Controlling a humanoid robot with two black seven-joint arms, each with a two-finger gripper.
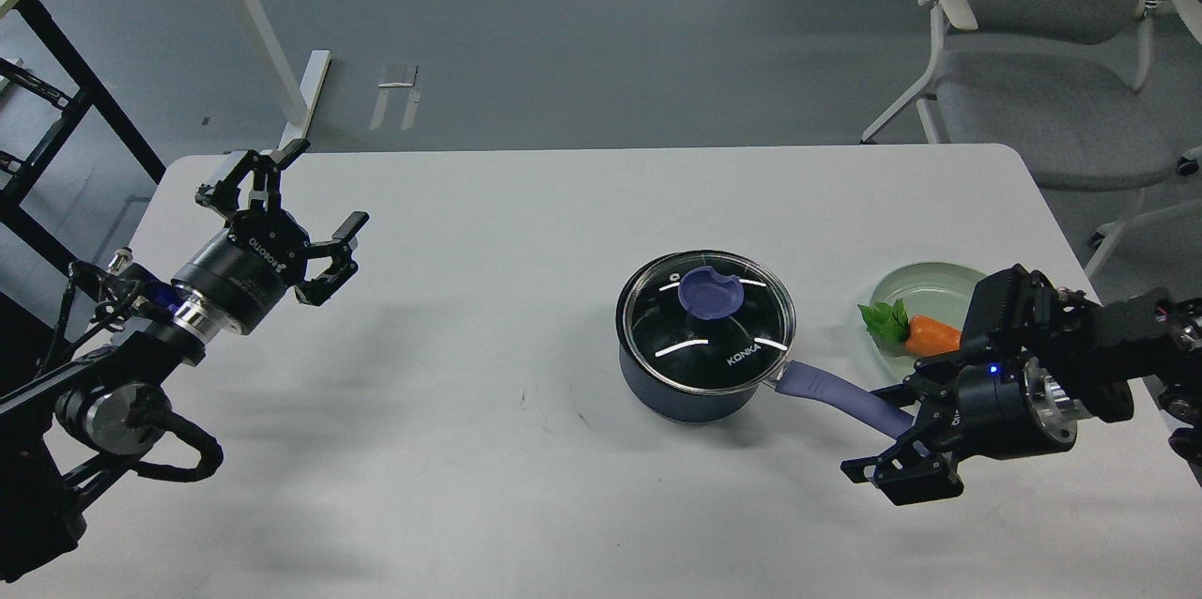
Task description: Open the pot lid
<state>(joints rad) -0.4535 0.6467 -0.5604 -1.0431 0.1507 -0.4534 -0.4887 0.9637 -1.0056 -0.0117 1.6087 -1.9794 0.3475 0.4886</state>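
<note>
White tabletop (526,449) fills most of my view, with grey floor and a grey office chair (1042,83) beyond its far right corner.

On it, right of centre and nearer the right edge than the left, sits the pot (690,388), a dark navy saucepan. The lid (706,319) is seated flat on the rim, so nothing is open yet. Its flat purple-blue knob (711,291) lies at the centre of the glass, with white KONKA lettering toward the near right. The pot's long handle (836,395) runs out toward the table's near right corner.

My right gripper (906,458) is at the end of that handle. The fingers sit on either side of the handle tip, and I judge them still open around it, though the dark parts overlap and I cannot make out any contact. Just behind that arm, near the right edge, a pale green plate (916,284) holds a toy carrot (930,334) with green leaves.

My left gripper (305,195) hovers over the far left corner, well apart from the pot, with its fingers spread wide and nothing between them.

I take this as the bracing step: the right hand is to steady the pot. Next, the left arm must cross the table, come down over the knob, close on it and lift straight up. The knob is low and flat, so the fingers need to get under its edge.
</note>
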